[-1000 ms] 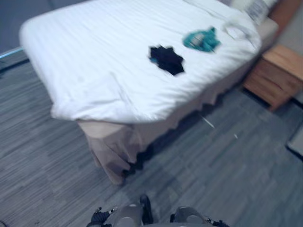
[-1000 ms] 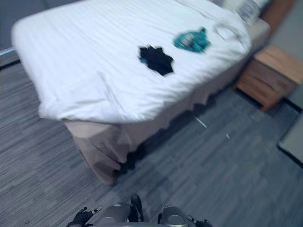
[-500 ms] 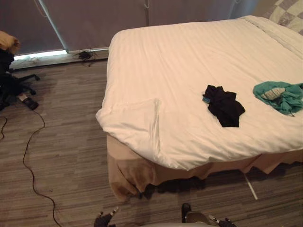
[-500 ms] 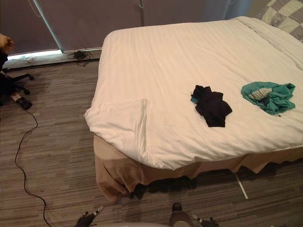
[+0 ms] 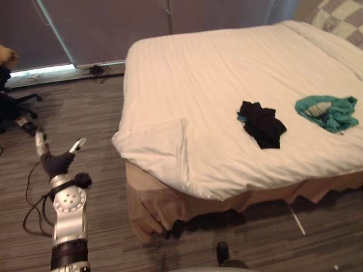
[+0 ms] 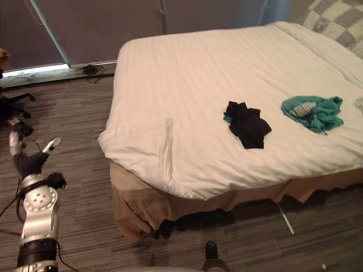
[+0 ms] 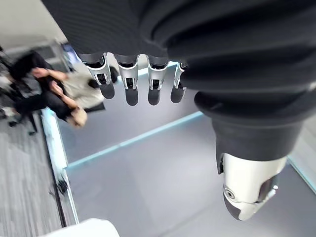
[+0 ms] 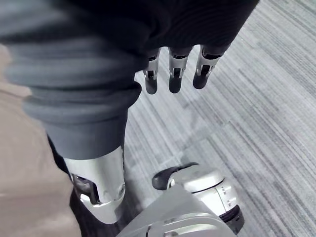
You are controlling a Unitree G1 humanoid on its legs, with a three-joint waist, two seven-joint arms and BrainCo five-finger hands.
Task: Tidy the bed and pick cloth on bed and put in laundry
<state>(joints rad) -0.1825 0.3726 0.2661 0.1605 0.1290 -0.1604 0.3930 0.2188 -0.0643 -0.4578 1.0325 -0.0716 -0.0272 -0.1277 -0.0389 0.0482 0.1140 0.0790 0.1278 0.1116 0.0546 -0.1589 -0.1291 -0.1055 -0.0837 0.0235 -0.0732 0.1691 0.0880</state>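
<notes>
While crumpled apart on smooth striped bed: black cloth, teal cloth; left hand splayed wide, right hand straight-fingered, empty.

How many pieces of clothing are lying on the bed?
2: a black cloth near the middle of the bed, a teal cloth nearer the checkered pillow. Others may lie outside the view.

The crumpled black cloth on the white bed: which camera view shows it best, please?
The right eye view: the crumpled black cloth lies whole, nearer the picture's middle. The left eye view shows it equally whole, further right.
</notes>
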